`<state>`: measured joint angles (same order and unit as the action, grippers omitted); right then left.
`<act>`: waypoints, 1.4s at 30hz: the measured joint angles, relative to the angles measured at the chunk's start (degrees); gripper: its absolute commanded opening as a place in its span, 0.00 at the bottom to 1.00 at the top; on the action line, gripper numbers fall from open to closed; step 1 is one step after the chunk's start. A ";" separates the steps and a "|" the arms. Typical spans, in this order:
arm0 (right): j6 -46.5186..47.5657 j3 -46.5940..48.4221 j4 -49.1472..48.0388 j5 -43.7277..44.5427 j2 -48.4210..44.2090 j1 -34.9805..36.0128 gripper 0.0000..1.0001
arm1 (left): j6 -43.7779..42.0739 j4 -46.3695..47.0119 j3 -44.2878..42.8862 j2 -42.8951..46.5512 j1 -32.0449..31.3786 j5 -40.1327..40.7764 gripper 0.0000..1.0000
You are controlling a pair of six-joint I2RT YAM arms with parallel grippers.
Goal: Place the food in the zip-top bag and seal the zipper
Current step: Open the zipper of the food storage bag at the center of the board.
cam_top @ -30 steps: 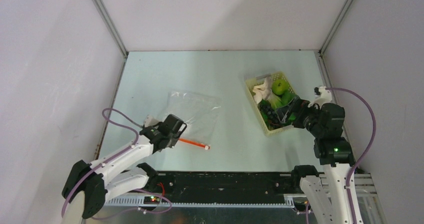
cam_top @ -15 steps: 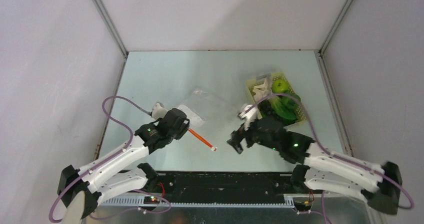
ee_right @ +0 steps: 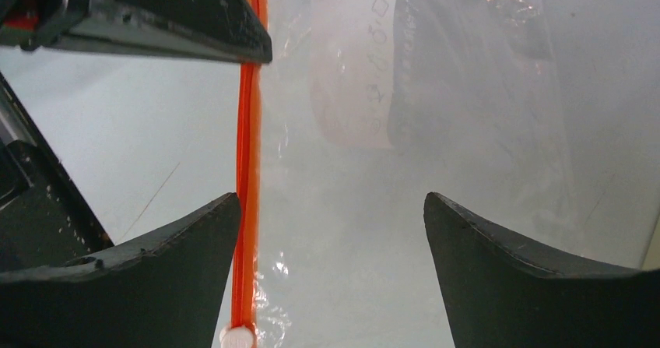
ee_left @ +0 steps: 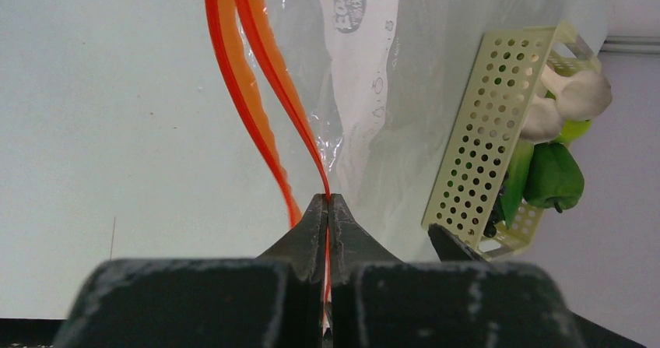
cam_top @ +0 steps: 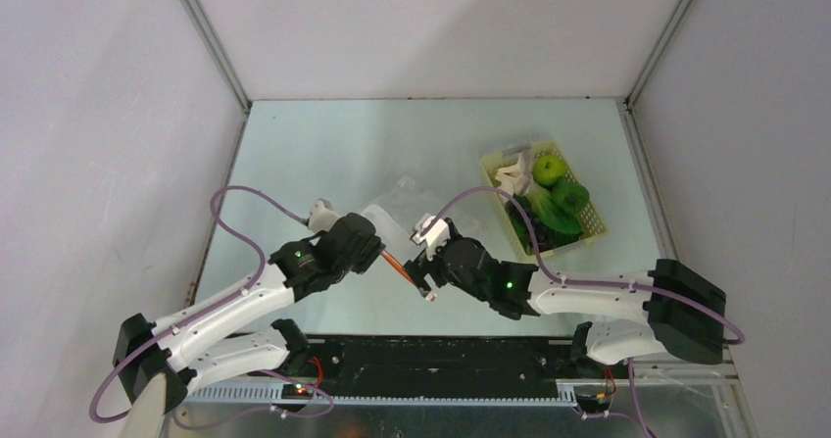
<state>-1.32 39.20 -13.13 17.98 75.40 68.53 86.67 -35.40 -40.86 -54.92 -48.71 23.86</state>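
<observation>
The clear zip-top bag [cam_top: 397,203] is lifted at its near edge. My left gripper [cam_top: 376,252] is shut on one lip of the orange-red zipper [ee_left: 268,75], whose two lips stand slightly apart in the left wrist view. My right gripper [ee_right: 331,208] is open over the bag, its left finger beside the zipper [ee_right: 247,153], with the white slider tab [ee_right: 236,336] at the strip's near end. In the top view it [cam_top: 421,269] sits just right of the left gripper. The food lies in the basket: green apple [cam_top: 549,170], green pepper [cam_top: 569,197], mushrooms [cam_top: 512,175], grapes [cam_top: 525,226].
The pale yellow perforated basket [cam_top: 592,224] stands at the right back of the table and shows in the left wrist view [ee_left: 479,145]. Both arms cross the table's near middle. Grey walls close in the table on three sides.
My right arm has swung left from the basket to the bag's zipper, its gripper open. My left gripper has carried the zipper edge up and to the right.
</observation>
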 measured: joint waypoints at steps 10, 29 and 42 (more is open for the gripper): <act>-0.66 1.07 -4.37 2.32 3.69 0.13 0.90 | 1.66 0.02 -1.25 -2.73 -1.75 0.00 0.00; -1.81 1.11 -5.22 7.06 3.61 4.13 0.90 | 3.34 -1.20 -2.99 -4.87 -2.45 0.00 0.00; -3.91 1.36 -5.42 14.38 7.54 3.61 0.39 | 3.39 -0.72 -2.99 -4.31 -3.06 -0.11 0.00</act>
<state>-5.23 40.56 -18.55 32.36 82.94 72.14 90.06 -36.12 -43.86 -59.22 -51.77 23.75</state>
